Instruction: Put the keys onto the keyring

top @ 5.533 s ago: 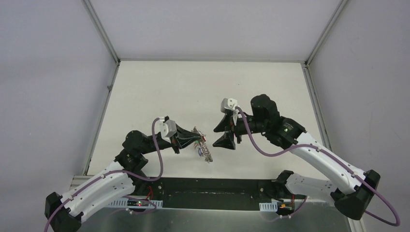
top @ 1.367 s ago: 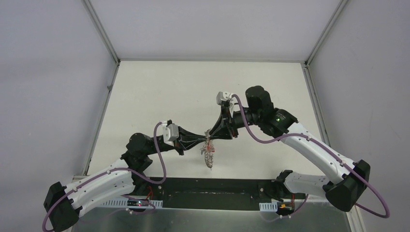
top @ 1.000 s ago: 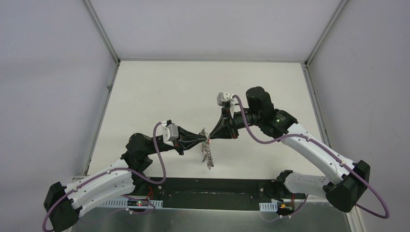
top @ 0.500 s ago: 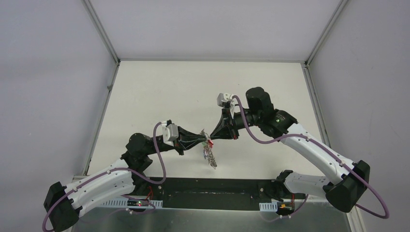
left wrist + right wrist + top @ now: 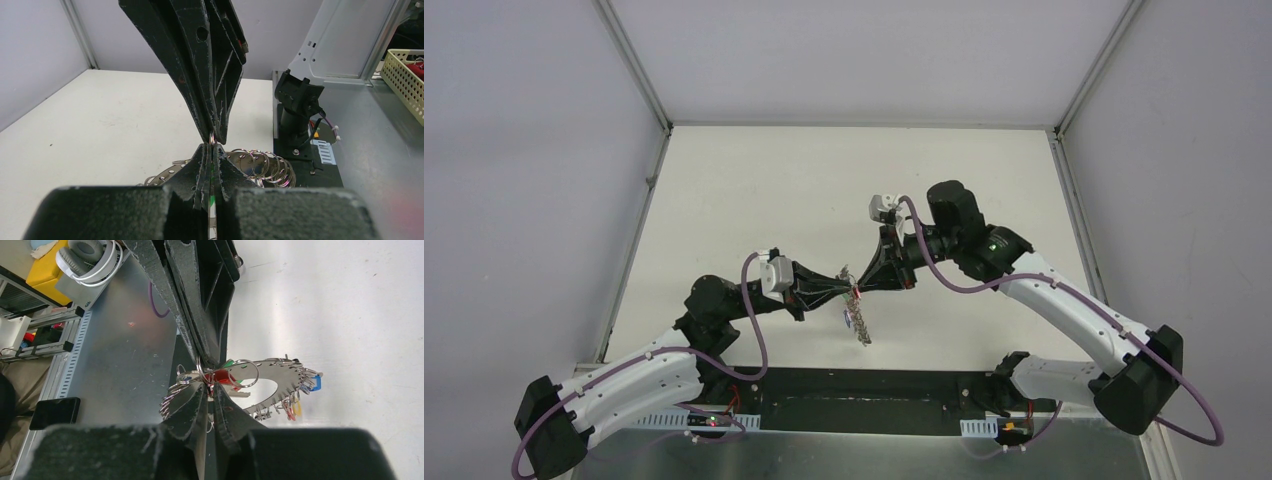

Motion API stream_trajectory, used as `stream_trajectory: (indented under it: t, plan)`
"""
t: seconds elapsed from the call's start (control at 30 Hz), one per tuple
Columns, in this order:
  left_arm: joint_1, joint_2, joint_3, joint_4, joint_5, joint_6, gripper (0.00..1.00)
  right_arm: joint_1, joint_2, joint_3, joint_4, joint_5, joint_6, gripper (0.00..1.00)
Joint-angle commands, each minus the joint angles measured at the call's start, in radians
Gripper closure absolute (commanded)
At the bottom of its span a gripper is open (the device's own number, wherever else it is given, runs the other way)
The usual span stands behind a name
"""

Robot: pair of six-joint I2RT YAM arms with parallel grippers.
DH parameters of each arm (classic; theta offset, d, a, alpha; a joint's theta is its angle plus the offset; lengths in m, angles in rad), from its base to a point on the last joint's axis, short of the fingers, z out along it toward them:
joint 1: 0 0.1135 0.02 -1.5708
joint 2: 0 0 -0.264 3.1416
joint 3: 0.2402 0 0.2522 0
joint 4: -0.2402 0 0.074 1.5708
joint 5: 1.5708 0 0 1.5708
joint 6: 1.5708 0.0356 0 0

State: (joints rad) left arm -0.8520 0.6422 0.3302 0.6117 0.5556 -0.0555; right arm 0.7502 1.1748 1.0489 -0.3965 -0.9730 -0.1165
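Top external view, entry one: keyring (image 5: 859, 318), flat grey metal, held in the air above the white table (image 5: 754, 190). It is seen edge-on and hangs from the meeting gripper tips. Its long axis runs away from them toward the arm bases, leaning slightly to the right arm's side.

Entry two: left gripper (image 5: 841, 289). It is clenched on the keyring's upper rim. In the left wrist view its two fingers lie pressed together with bright metal and a sliver of green between them. The ring's wire loops fan out just beyond and to the right of the tips.

Entry three: right gripper (image 5: 862, 284). It stands tip to tip with the left gripper, meeting it from the opposite side. The jaws are nearly together, with a narrow slit between them. The tips sit at a wire loop (image 5: 243, 373) and a red tag (image 5: 222, 377); whether they pinch either one cannot be told.

Entry four, right wrist view: the keyring shows its broad face and toothed rim, its long axis stretching from the fingertips out to their right.
- Blue tag (image 5: 315, 383): at the far end, well apart from the fingertips.
- Green tag (image 5: 229, 363): just beside the red one.
- Yellow tag (image 5: 298, 410): under the far part of the rim.
- Key blades: too small to make out.
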Motion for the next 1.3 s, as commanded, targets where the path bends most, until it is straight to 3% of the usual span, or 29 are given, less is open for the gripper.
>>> stream_trajectory:
  t: [0.0,0.37,0.67,0.93,1.27]
  plan:
    - [-0.010,-0.004,0.040,0.094,0.009,0.006,1.00,-0.004,0.010,-0.004,0.034,-0.034,0.005,0.91]
    - [-0.009,-0.004,0.043,0.096,0.010,0.006,1.00,-0.003,0.023,-0.022,0.034,-0.020,0.006,0.95]
    - [-0.010,-0.003,0.041,0.107,0.015,0.004,1.00,-0.003,0.031,-0.030,0.047,0.013,0.019,0.87]
    - [-0.009,-0.009,0.040,0.094,0.012,0.005,1.00,-0.003,0.011,-0.030,0.040,0.082,0.023,0.73]
    - [-0.010,-0.027,0.045,0.030,0.007,0.030,1.00,-0.004,-0.102,-0.061,0.041,0.228,-0.019,0.41]
